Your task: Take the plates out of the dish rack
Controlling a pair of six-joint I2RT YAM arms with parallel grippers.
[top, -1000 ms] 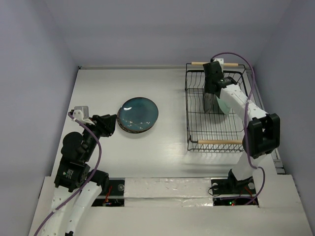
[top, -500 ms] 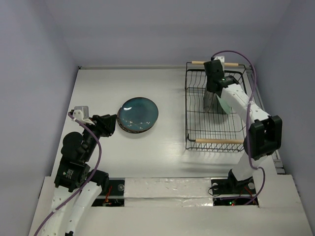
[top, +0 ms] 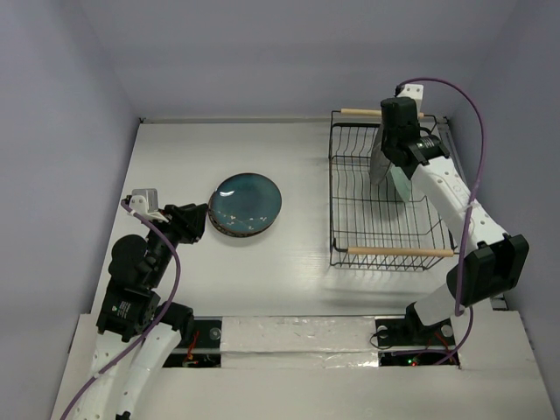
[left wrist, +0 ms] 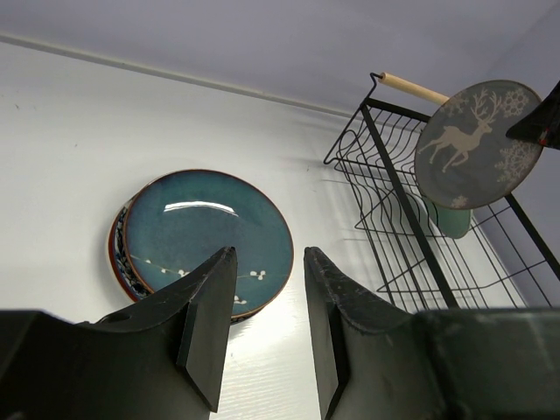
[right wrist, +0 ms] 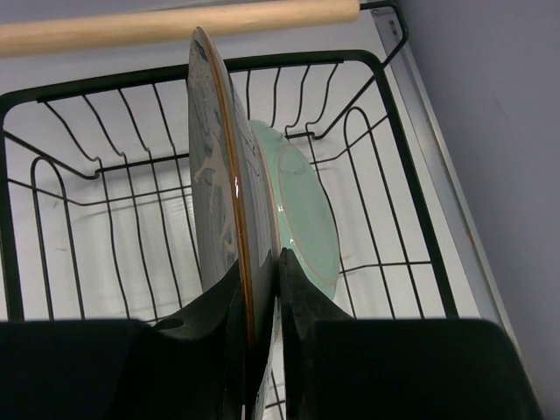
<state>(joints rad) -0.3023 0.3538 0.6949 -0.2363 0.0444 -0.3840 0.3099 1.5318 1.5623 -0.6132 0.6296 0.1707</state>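
Observation:
My right gripper (top: 385,164) is shut on the rim of a grey-brown plate with a pale deer motif (top: 381,157). It holds the plate upright above the far part of the black wire dish rack (top: 335,229). The left wrist view shows that plate's face (left wrist: 477,144); the right wrist view shows it edge-on (right wrist: 214,175) between my fingers (right wrist: 261,258). A mint green plate (right wrist: 302,210) still stands in the rack (right wrist: 262,61). A dark teal plate (top: 246,201) tops a stack on the table. My left gripper (left wrist: 269,252) is open and empty just near that stack.
The stack under the teal plate (left wrist: 206,227) shows a floral rim and a red rim. The rack's two wooden handles (top: 401,251) lie at its near and far ends. The right wall stands close beside the rack.
My right arm has raised the deer plate up out of the rack's slots and shifted a little to the right. The left arm has not moved.

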